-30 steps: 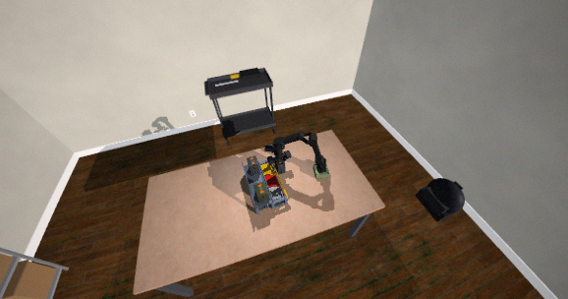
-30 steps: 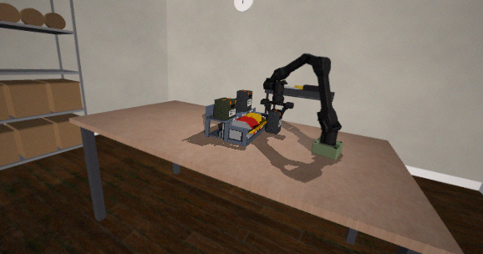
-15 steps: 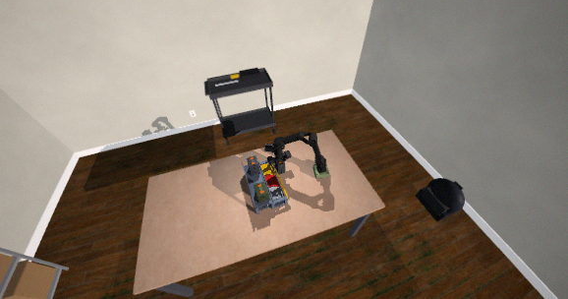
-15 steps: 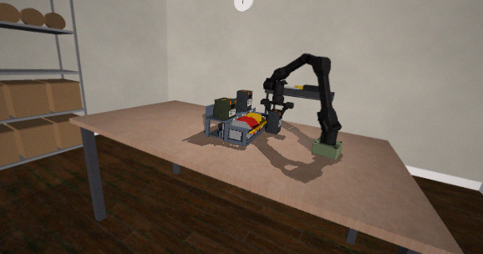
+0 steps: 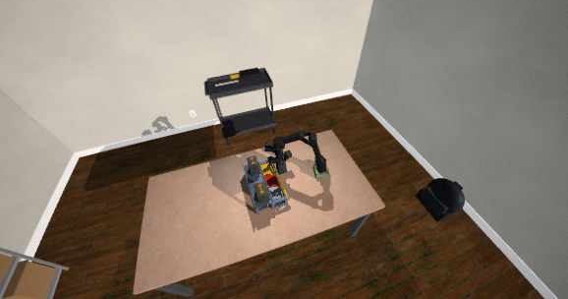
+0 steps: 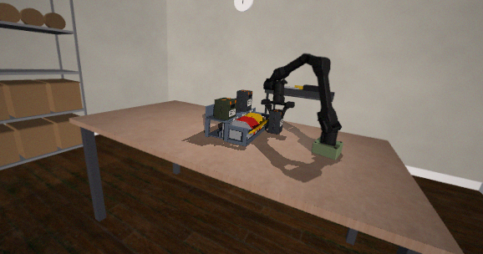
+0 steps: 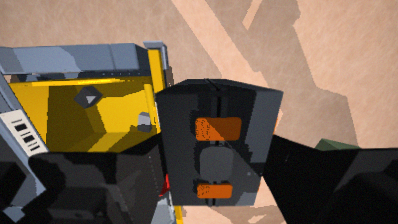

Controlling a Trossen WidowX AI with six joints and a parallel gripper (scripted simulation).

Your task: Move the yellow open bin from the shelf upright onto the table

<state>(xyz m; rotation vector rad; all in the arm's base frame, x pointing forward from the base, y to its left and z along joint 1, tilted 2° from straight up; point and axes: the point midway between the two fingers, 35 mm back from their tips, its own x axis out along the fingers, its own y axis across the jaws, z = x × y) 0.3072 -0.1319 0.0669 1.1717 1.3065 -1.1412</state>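
The yellow open bin [image 5: 267, 169] [image 6: 256, 116] [image 7: 112, 107] sits in the blue-grey shelf [image 5: 250, 187] [image 7: 95, 57] on the table [image 5: 187, 234] [image 6: 376, 178], beside the red bin [image 5: 271, 181] [image 6: 247, 122]. A dark part [image 7: 88, 97] and a light grey part [image 7: 144, 121] lie in it. My gripper [image 5: 281, 157] [image 6: 277, 104] [image 7: 209, 128] points down at the bin's open side. It is shut on a dark grey case [image 6: 276, 122] with orange patches, upright and close beside the yellow bin. Whether the case touches the table is unclear.
A green case [image 5: 260, 193] [image 6: 226, 109] and another dark case [image 5: 253, 167] [image 6: 245, 100] stand on the shelf's upper deck. The arm's green base [image 5: 321, 171] [image 6: 327, 149] is to the right. A black cart [image 5: 239, 84] stands behind the table.
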